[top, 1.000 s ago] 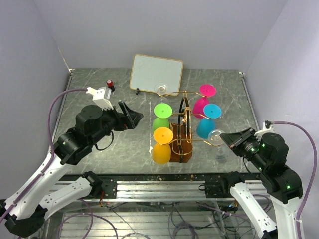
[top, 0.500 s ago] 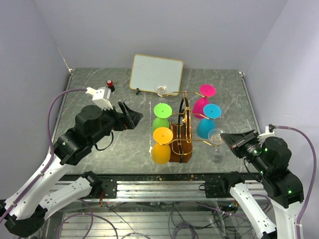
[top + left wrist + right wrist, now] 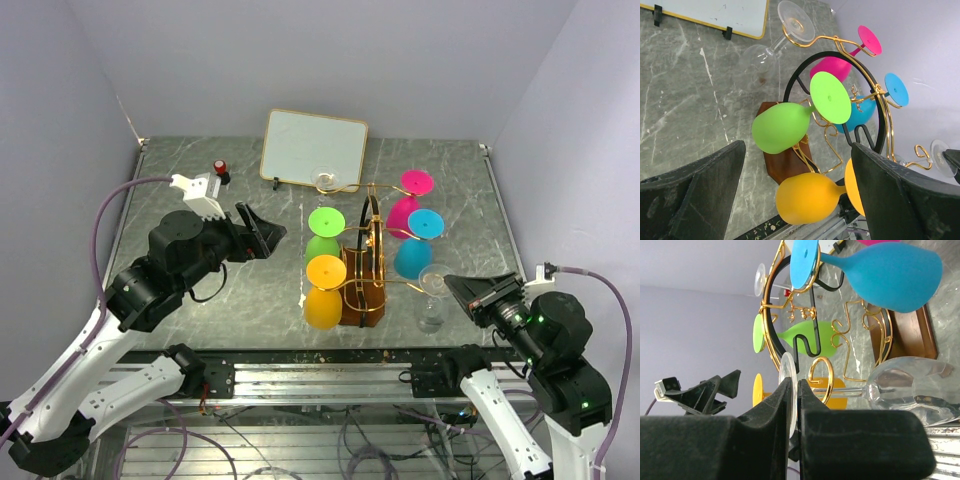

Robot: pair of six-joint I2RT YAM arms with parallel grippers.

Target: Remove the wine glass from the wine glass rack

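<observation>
The wine glass rack (image 3: pixel 362 292) is a brown wooden stand with gold wire arms, in the middle of the table. It also shows in the left wrist view (image 3: pixel 785 162) and the right wrist view (image 3: pixel 910 335). My right gripper (image 3: pixel 450 284) (image 3: pixel 797 390) is shut on the foot disc of a clear wine glass (image 3: pixel 431 312) (image 3: pixel 910 390). The glass hangs bowl down at the rack's near right arm, and its stem runs past a gold scroll (image 3: pixel 821 380). My left gripper (image 3: pixel 262 232) (image 3: pixel 797 200) is open and empty, left of the rack.
Green (image 3: pixel 325 235), orange (image 3: pixel 323 290), pink (image 3: pixel 408 200) and blue (image 3: pixel 415 245) glasses hang on the rack. Another clear glass (image 3: pixel 325 182) hangs at the back. A white framed board (image 3: pixel 314 148) stands behind. A small red-capped item (image 3: pixel 219 168) sits at the back left.
My right arm has drawn back toward the near right, still holding the clear glass by its foot; the glass has shifted slightly with it. The left arm has barely moved.
</observation>
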